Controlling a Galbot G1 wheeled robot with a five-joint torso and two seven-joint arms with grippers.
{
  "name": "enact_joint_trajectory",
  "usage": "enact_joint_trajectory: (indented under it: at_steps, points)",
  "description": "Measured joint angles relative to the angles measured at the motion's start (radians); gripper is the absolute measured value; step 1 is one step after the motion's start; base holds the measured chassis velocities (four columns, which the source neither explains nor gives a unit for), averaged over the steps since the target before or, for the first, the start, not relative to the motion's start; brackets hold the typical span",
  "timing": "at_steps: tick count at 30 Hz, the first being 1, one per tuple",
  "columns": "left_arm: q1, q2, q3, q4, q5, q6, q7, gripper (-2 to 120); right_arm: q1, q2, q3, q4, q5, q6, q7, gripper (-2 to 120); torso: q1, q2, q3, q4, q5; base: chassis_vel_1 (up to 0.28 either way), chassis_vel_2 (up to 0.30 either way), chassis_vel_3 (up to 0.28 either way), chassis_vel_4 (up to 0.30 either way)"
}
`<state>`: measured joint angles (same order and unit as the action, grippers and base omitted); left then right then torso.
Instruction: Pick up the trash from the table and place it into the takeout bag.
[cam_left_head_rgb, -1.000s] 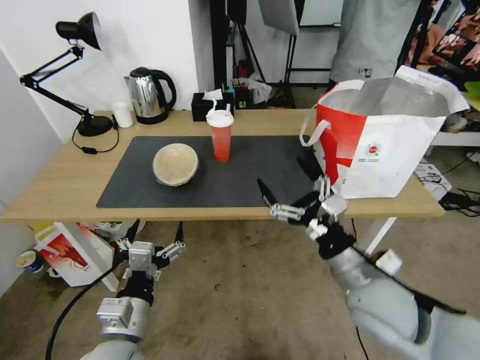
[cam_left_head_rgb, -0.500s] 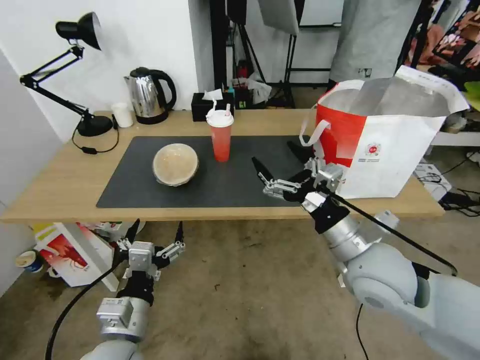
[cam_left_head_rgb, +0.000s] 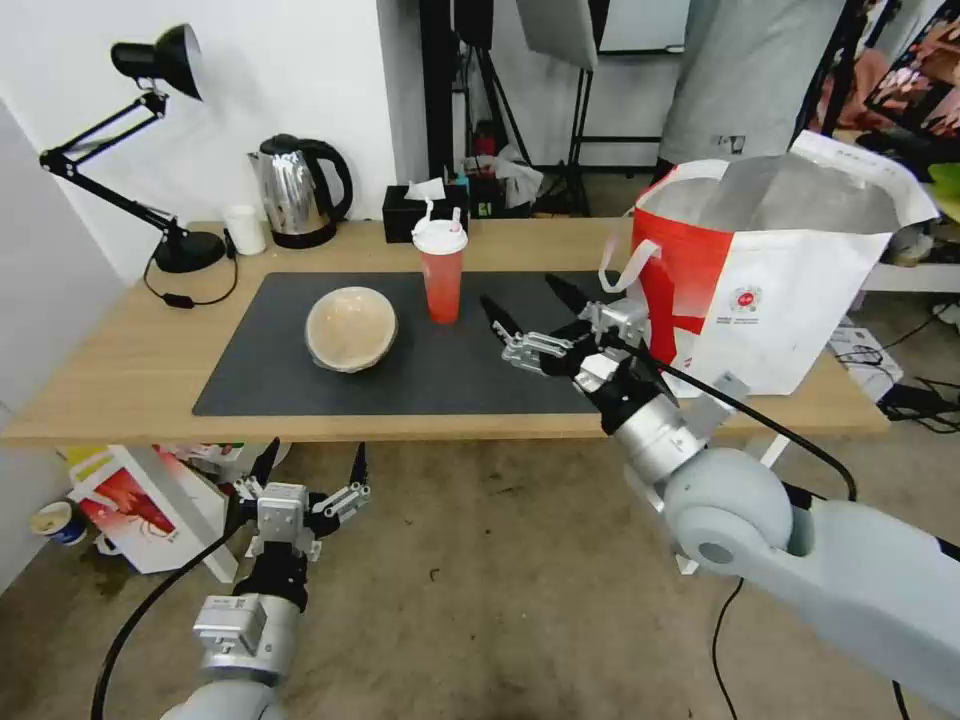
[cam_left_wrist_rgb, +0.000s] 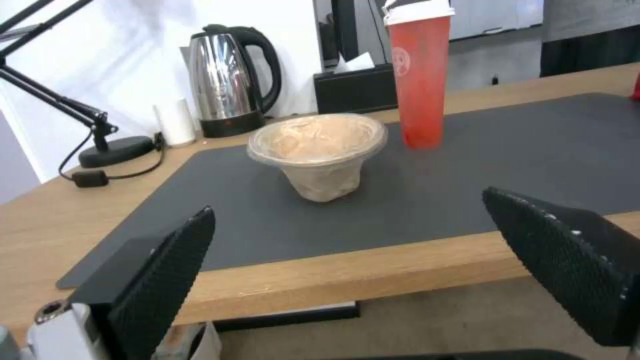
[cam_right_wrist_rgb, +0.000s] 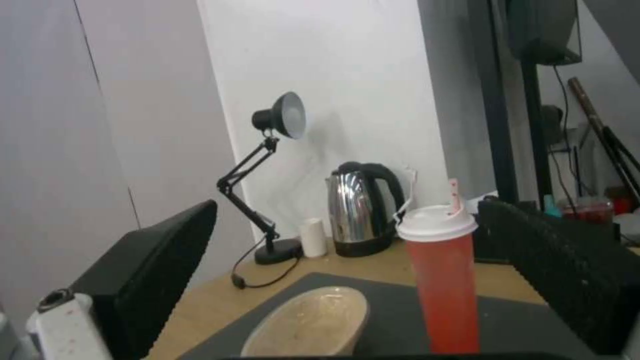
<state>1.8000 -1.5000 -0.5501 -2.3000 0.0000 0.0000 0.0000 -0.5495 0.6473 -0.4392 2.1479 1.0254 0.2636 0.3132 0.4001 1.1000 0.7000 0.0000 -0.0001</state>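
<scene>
Right gripper (cam_left_head_rgb: 528, 302) has advanced over the mat (cam_left_head_rgb: 350, 385) toward the cup (cam_left_head_rgb: 441, 272), fingers spread, empty; left gripper (cam_left_head_rgb: 310, 462) parked in front of the table (cam_left_head_rgb: 120, 370), open.

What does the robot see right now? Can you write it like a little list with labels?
table: long wooden top with a dark mat
cup: red, white lid and straws, standing upright on the mat
bowl: tan, on the mat beside the cup, apart from it
bag: big white and red one, open at the top, on the table's right end
right pincer: open, over the mat between cup and bag
left pincer: open, low in front of the table edge
at the back: kettle, lamp
</scene>
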Motion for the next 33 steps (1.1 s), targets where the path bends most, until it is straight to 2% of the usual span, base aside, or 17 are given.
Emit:
enact_joint_trajectory:
  at_steps: [14, 33]
  points:
    - [0.000, 0.000, 0.000, 0.000, 0.000, 0.000, 0.000, 100, 0.091, 0.088, -0.101, -0.119, 0.013, -0.004, 0.001, 100, 0.000, 0.000, 0.000, 0.0000, 0.0000, 0.000, 0.000, 0.000, 0.000]
    - [0.000, 0.000, 0.000, 0.000, 0.000, 0.000, 0.000, 100, 0.126, 0.130, -0.122, -0.215, 0.007, -0.005, -0.018, 100, 0.000, 0.000, 0.000, -0.0001, 0.0001, 0.000, 0.000, 0.000, 0.000]
